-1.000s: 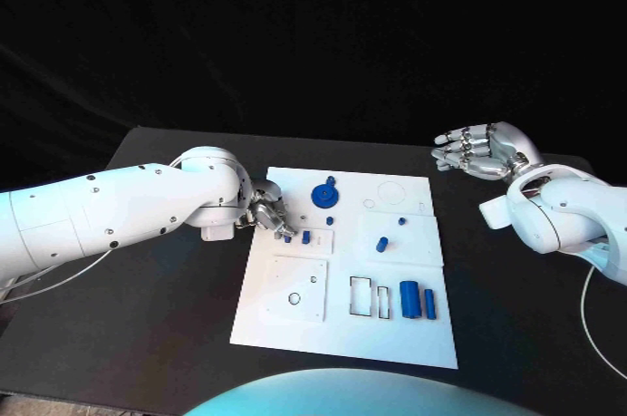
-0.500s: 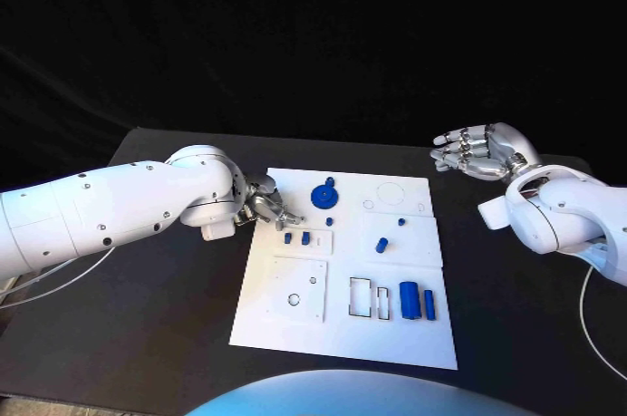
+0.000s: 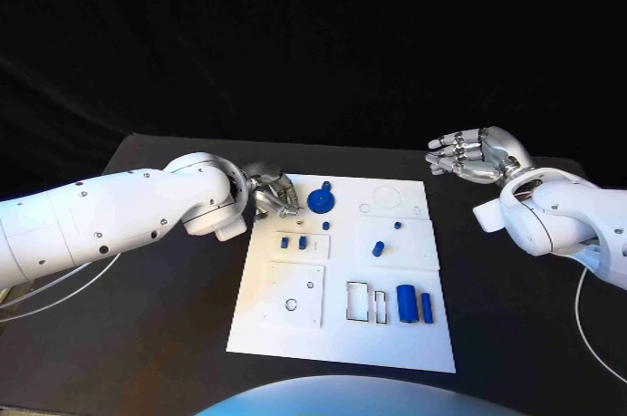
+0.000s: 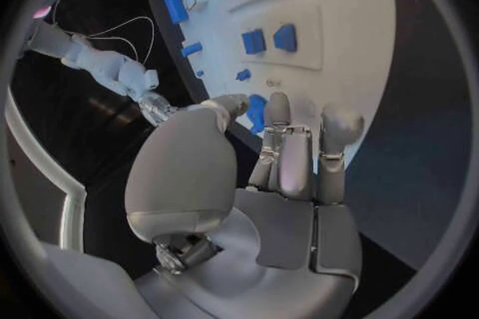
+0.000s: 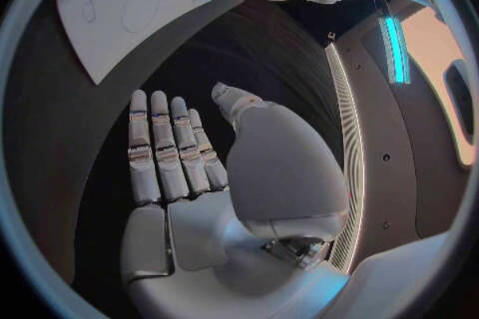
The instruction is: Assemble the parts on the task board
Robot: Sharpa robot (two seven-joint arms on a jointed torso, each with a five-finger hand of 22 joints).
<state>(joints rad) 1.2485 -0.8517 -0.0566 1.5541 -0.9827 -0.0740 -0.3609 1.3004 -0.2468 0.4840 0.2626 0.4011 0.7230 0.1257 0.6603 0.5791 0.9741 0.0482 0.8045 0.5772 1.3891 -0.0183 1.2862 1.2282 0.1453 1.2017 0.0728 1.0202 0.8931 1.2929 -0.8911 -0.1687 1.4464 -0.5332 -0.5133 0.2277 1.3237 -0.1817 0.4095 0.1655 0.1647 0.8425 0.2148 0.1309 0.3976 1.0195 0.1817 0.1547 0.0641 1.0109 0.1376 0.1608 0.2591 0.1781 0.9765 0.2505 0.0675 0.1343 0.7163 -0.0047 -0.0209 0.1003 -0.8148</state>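
Your left silver hand (image 3: pixel 271 197) hovering at white task board (image 3: pixel 301 325) far-left edge, fingers apart, gripping nothing. Round blue disc part (image 3: pixel 320 198) lying on board just beside it, at 3 o'clock from hand. Right silver hand (image 3: pixel 473 155) idling open over black table (image 3: pixel 157 343), well apart. Left hand nearer; you're likely reaching right.

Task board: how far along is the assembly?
Done: two small blue parts sit in the raised panel on the task board. In hand: nothing; the left robot hand hovers beside the round blue part, the right robot hand is open, off-board. Left: two long blue parts lying beside rectangular slots.
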